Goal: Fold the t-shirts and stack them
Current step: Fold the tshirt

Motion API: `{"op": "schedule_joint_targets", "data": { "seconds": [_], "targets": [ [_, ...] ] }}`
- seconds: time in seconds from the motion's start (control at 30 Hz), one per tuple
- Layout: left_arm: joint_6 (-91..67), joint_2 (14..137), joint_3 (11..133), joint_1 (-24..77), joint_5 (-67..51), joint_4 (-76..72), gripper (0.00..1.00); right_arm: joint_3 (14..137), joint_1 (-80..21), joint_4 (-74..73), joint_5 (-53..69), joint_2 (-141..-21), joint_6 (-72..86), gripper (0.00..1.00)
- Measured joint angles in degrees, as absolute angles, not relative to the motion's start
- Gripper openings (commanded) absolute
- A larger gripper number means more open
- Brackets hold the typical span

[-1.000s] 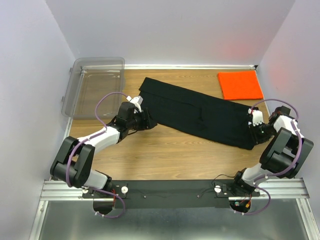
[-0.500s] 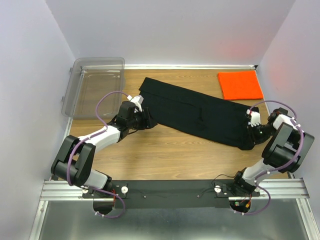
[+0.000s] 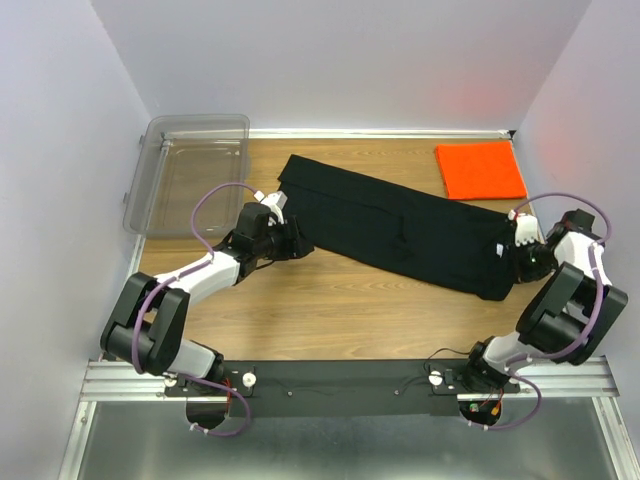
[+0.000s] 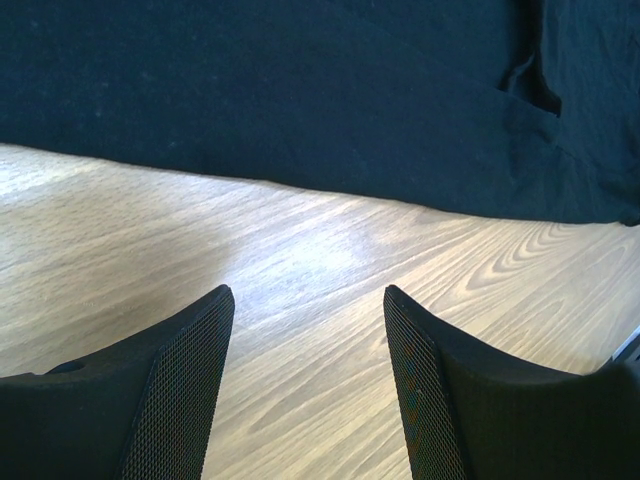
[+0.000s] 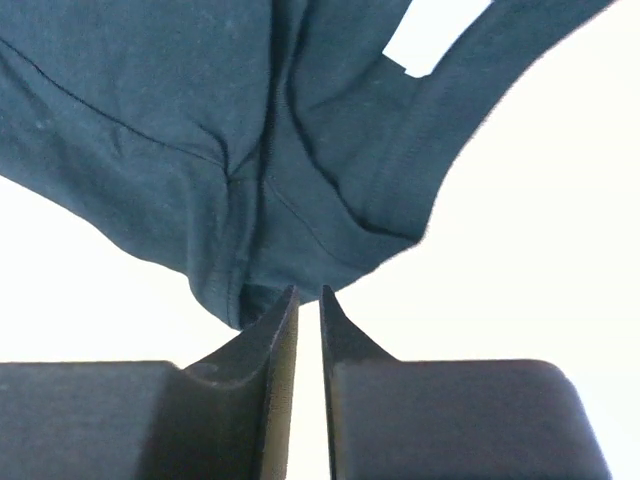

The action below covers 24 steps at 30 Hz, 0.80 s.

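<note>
The black t-shirt (image 3: 400, 225) lies as a long folded strip running diagonally across the table; it also shows in the left wrist view (image 4: 300, 90) and the right wrist view (image 5: 200, 120). The orange t-shirt (image 3: 480, 170) lies folded at the back right. My left gripper (image 3: 298, 240) is open and empty over bare wood, just short of the shirt's near left edge (image 4: 305, 295). My right gripper (image 3: 518, 258) is at the shirt's right end; its jaws are nearly closed, with the tips empty just over the hem (image 5: 309, 290) near the white neck label (image 5: 430, 40).
A clear plastic bin (image 3: 200, 120) stands at the back left. Bare wooden table (image 3: 350, 310) lies between the shirt and the arm bases. White walls close in on the left, back and right.
My right gripper has risen slightly at the shirt's right end, and its jaws have nearly closed. The left arm has not moved.
</note>
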<state>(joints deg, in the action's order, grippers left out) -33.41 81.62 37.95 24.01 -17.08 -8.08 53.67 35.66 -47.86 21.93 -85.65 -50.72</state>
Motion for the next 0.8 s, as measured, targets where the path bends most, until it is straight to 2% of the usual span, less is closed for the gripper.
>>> {"op": "schedule_joint_targets", "data": {
  "seconds": [0.03,0.07,0.1,0.37,0.6,0.63,0.67,0.8],
  "targets": [
    [-33.3,81.49,37.98,24.01,-17.08,-7.75,0.7,53.76,35.77,-47.68,21.93,-84.73,-50.52,0.29],
    [-33.17,81.38,38.02,24.01,-17.02,-7.38,0.7,53.76,35.88,-47.68,21.96,-84.07,-50.41,0.39],
    [-33.04,81.32,38.02,24.01,-16.97,-7.25,0.7,53.76,35.99,-47.75,22.02,-83.66,-50.5,0.41],
    [-32.77,80.79,38.04,24.01,-16.67,-7.05,0.7,53.45,36.01,-50.46,24.95,-84.62,-52.18,0.43],
    [-32.8,80.77,38.04,24.01,-16.47,-7.05,0.7,52.8,36.01,-51.44,25.65,-88.6,-53.19,0.37],
    [-32.77,80.77,38.04,24.01,-16.47,-7.05,0.69,52.8,36.01,-51.53,25.76,-89.1,-53.3,0.32],
    [-32.8,80.77,38.04,24.01,-16.45,-7.05,0.7,52.75,36.01,-51.55,25.82,-89.67,-53.47,0.32],
    [-32.77,80.75,38.04,24.01,-16.45,-7.05,0.7,52.49,36.01,-51.77,26.02,-90.63,-53.82,0.16]
  ]
}}
